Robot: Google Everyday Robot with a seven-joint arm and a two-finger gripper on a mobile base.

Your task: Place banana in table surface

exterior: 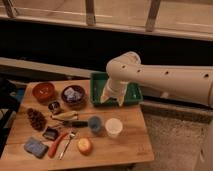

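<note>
The banana (pixel 65 115) lies pale yellow on the wooden table surface (pixel 127 145), left of centre, between a small dark cup (pixel 54 106) and a dark-handled tool (pixel 76 123). My gripper (pixel 112 97) hangs from the white arm that reaches in from the right. It is over the left part of the green tray (pixel 134 96) at the table's back edge, well to the right of the banana and apart from it. I see nothing held in it.
A red-brown bowl (pixel 44 91) and a dark bowl (pixel 73 95) stand at the back left. A pinecone (pixel 36 119), blue sponge (pixel 35 148), red-handled tool (pixel 56 145), orange fruit (pixel 84 145), blue cup (pixel 95 123) and white cup (pixel 113 127) fill the front.
</note>
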